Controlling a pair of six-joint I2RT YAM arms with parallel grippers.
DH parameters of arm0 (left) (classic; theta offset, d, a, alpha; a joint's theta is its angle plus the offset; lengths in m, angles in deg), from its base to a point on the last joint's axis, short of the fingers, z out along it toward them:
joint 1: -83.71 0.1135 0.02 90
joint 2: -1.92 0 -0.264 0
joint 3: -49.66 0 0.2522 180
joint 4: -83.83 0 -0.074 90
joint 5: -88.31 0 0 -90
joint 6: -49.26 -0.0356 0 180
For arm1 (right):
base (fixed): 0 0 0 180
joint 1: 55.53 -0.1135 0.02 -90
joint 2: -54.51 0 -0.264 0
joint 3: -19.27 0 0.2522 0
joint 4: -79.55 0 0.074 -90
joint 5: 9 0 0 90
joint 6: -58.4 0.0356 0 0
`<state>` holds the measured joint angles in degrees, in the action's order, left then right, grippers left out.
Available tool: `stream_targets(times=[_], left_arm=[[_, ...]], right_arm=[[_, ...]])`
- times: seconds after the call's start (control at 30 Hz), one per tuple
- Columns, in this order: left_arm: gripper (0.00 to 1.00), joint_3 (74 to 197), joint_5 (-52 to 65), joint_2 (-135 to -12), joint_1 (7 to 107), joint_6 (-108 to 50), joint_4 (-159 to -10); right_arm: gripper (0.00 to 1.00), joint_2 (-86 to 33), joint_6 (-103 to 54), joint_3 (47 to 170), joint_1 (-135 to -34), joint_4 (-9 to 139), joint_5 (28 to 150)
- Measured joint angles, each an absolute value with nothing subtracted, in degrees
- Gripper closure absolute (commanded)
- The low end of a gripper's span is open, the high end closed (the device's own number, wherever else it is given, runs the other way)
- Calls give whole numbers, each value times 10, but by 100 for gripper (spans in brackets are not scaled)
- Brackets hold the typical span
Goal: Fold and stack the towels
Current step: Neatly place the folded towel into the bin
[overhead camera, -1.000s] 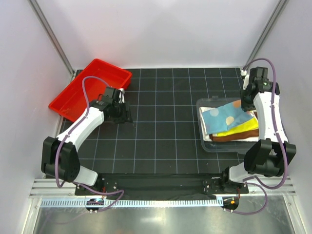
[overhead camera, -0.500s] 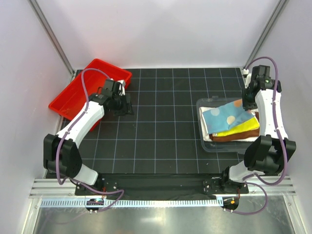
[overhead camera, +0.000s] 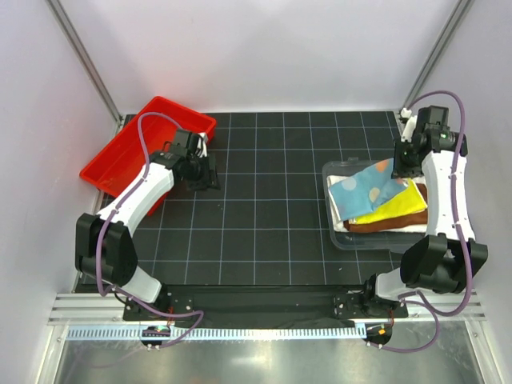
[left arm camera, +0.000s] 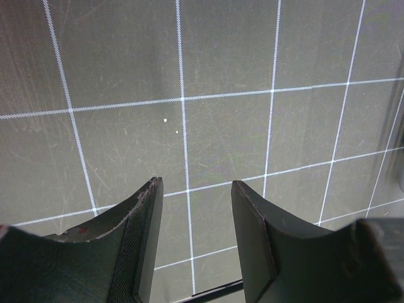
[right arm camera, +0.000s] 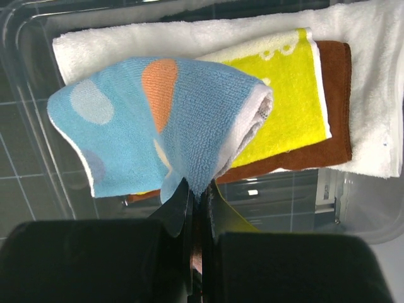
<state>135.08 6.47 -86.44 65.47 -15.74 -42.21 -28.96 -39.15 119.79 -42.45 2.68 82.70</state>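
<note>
Right tool [right arm camera: 197,189] pinches blue towel [right arm camera: 126,126] edge over clear bin [overhead camera: 339,237].

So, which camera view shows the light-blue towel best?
The right wrist view: the light-blue towel shows large and close, its edge pinched in the shut right end effector, draped above the other towels. The top view shows it small, beside the right arm. The left wrist view shows none of it.

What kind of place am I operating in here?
Probably a lab test cell rather than a home: plain white walls with metal corner posts, a black grid-marked mat, and staged props, a red tray and a clear bin of towels.
</note>
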Motion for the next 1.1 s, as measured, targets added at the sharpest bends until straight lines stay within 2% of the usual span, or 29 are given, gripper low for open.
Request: stream_targets(times=[0.23,0.7,0.9,0.97,1.0,1.1], left_arm=[[49,1351,69,-864,655,-157,-422],[48,1351,76,-864,655,-157,-423],[48,1355,77,-869,655,-157,-422],[48,1362,79,-878,655,-157,-421],[48,1368,80,-884,655,-158,-417],[48,1386,80,-900,655,-160,-414]], right_arm=[[99,-260,-388,1230,-425,2,825],[98,-277,-407,1236,-425,7,799],[96,-335,-414,1208,-403,50,773],[89,-365,-416,1201,-395,64,766],[76,-380,-416,1196,-391,72,758],[62,-422,-414,1188,-380,97,729]])
